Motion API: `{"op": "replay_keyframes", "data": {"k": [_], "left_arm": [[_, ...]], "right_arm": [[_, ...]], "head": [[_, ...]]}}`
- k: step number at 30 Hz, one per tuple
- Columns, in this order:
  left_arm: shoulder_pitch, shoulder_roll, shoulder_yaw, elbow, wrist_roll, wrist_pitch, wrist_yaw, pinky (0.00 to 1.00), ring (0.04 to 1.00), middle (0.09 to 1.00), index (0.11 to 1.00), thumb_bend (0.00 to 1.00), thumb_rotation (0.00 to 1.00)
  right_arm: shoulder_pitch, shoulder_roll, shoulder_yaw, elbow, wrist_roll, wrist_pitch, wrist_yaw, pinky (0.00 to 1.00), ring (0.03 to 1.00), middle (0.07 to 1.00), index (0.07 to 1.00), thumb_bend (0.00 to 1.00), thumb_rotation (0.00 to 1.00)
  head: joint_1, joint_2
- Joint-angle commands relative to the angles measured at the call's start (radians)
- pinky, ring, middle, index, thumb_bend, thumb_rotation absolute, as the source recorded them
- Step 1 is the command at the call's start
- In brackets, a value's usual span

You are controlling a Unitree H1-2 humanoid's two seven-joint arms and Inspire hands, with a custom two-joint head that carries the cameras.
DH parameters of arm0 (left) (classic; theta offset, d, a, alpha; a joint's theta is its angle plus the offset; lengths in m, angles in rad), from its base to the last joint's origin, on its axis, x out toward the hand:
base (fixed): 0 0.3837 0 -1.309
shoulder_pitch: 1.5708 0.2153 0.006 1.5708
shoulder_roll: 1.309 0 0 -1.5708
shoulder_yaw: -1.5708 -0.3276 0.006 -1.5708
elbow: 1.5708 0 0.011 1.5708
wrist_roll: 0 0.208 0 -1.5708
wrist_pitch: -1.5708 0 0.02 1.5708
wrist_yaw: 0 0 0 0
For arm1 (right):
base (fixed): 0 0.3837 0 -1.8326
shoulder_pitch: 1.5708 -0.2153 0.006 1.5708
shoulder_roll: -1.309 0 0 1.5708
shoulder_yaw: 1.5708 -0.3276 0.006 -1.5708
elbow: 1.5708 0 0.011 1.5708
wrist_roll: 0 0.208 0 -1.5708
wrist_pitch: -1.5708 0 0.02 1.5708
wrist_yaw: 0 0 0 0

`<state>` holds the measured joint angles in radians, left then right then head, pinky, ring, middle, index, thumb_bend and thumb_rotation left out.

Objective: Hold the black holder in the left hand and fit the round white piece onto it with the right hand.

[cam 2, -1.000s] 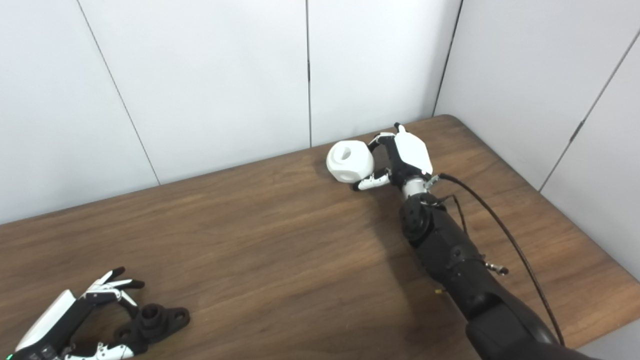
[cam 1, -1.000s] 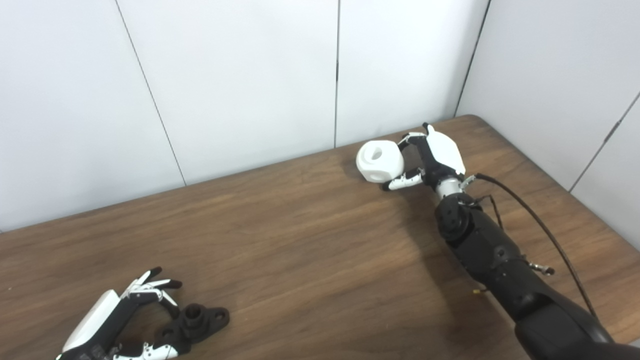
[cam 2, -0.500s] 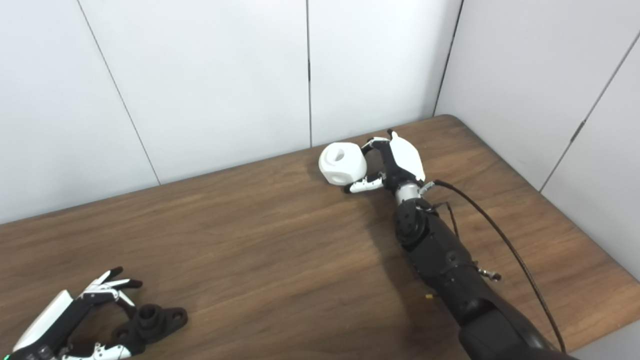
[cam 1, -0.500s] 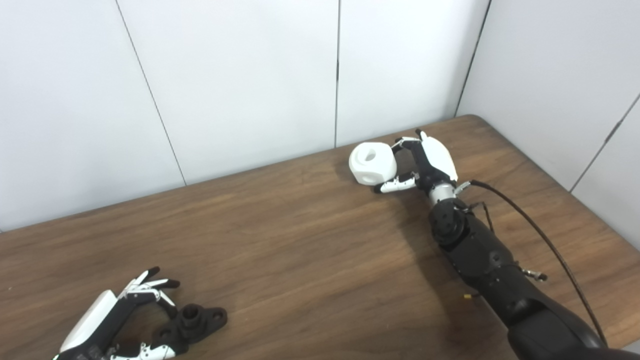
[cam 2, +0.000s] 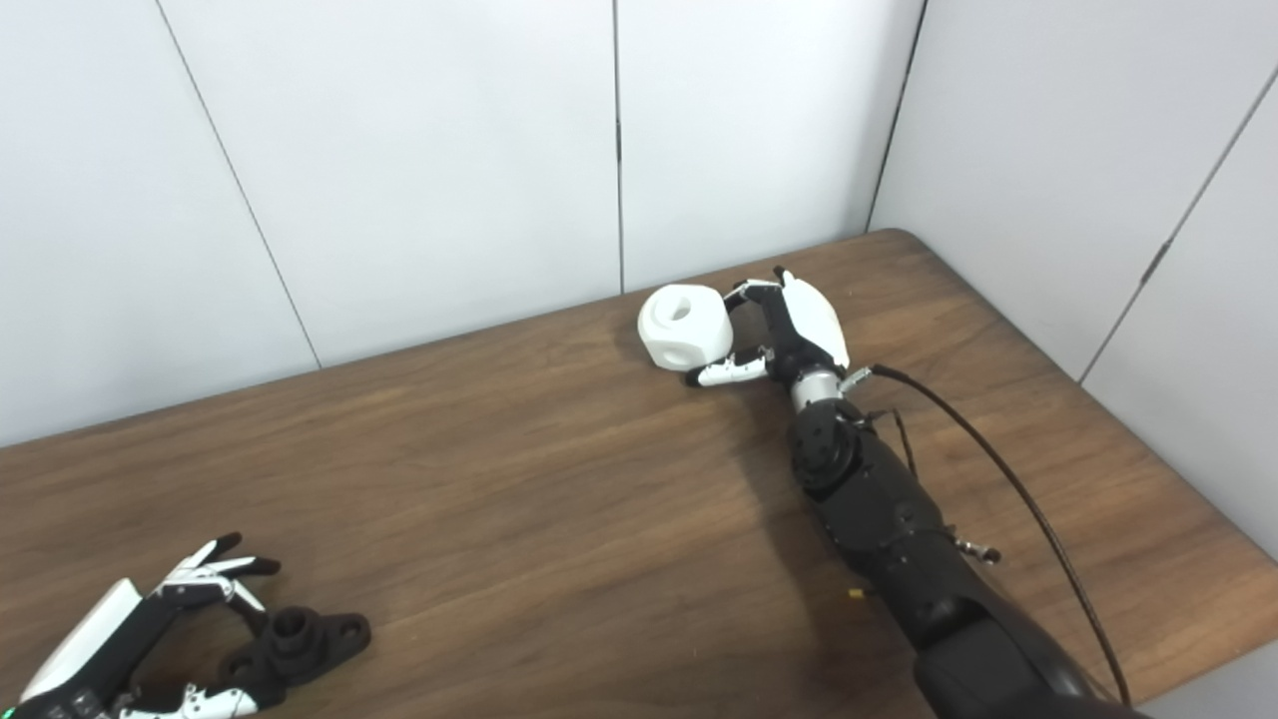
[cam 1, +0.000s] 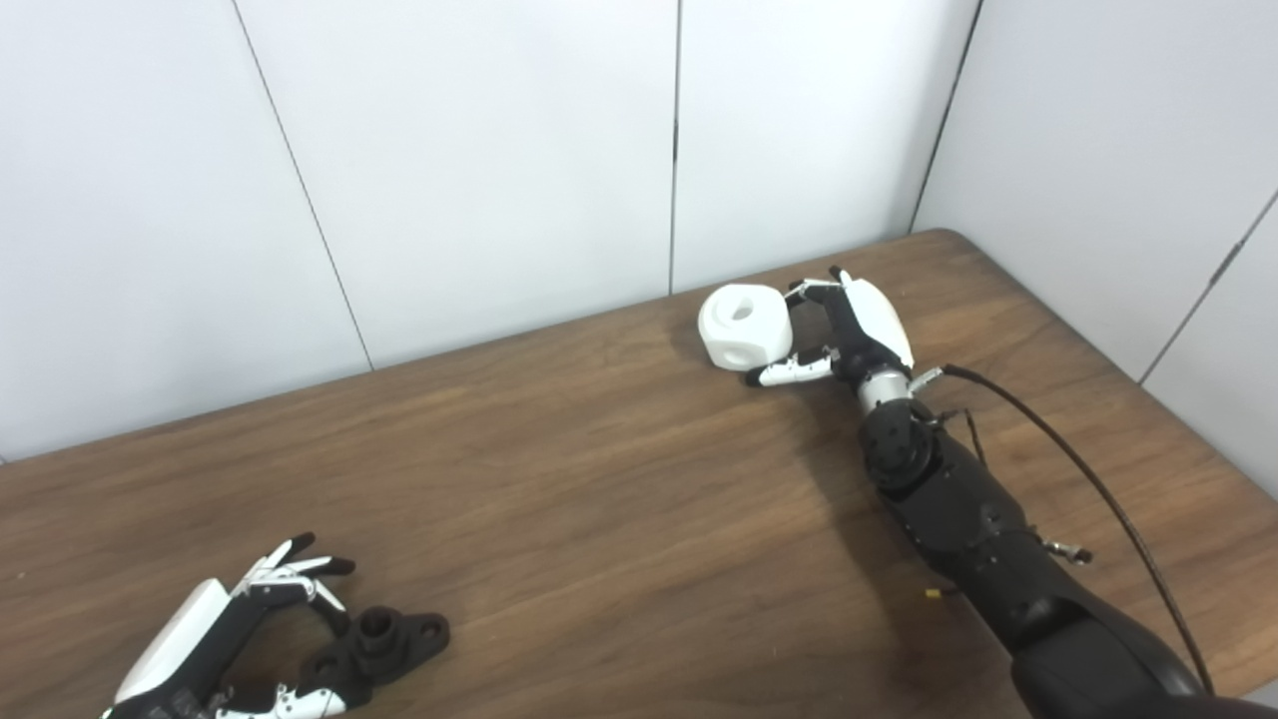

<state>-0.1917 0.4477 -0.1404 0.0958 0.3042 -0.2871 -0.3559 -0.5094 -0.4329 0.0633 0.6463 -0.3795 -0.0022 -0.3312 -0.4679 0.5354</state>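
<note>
You are cupping the rounded white plastic piece, likely light, rigid and slick, at the brown wooden table's far edge with your right hand, while your left hand is resting part open by the flanged black plastic holder at its near-left corner, best gripped by the flanges.

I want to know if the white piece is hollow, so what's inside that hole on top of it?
The round white piece has an opening facing up and a smaller hole on its side. Both show only shadow; what lies deeper is hidden. The right hand covers its right side.
</note>
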Motion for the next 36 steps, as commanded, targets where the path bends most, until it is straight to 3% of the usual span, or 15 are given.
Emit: {"op": "replay_keyframes", "data": {"k": [1,9,16,27,36], "left_arm": [[-0.026,0.025,0.01,0.001,-0.007,-0.002,0.01,1.0,1.0,0.835,0.482,0.52,0.04],[-0.025,0.023,0.006,0.005,0.005,-0.01,0.016,1.0,1.0,0.834,0.482,0.52,0.04],[-0.023,0.017,0.002,0.014,0.003,-0.006,0.013,1.0,1.0,0.838,0.482,0.52,0.04],[-0.024,0.01,-0.003,0.018,0.008,-0.001,0.017,1.0,1.0,0.841,0.482,0.52,0.04],[-0.027,0.001,-0.019,0.037,0.023,-0.004,0.034,1.0,1.0,0.84,0.482,0.52,0.04]], "right_arm": [[-0.042,-0.008,-0.01,-0.001,0.005,-0.052,-0.006,1.0,0.997,0.822,0.48,0.52,0.16],[-0.031,0.015,-0.038,-0.034,0.061,-0.092,0.018,1.0,1.0,0.829,0.481,0.53,0.15],[-0.025,0.043,-0.054,-0.115,0.082,-0.064,0.064,1.0,1.0,0.835,0.481,0.53,0.15],[-0.037,0.062,-0.044,-0.137,0.089,-0.136,0.106,1.0,1.0,0.839,0.481,0.52,0.16],[-0.038,0.098,-0.023,-0.247,0.094,-0.082,0.192,1.0,1.0,0.85,0.481,0.52,0.16]], "head": [[0.001,0.001],[0.007,0.001],[0.012,0.0],[0.018,0.0],[0.044,0.002]]}}
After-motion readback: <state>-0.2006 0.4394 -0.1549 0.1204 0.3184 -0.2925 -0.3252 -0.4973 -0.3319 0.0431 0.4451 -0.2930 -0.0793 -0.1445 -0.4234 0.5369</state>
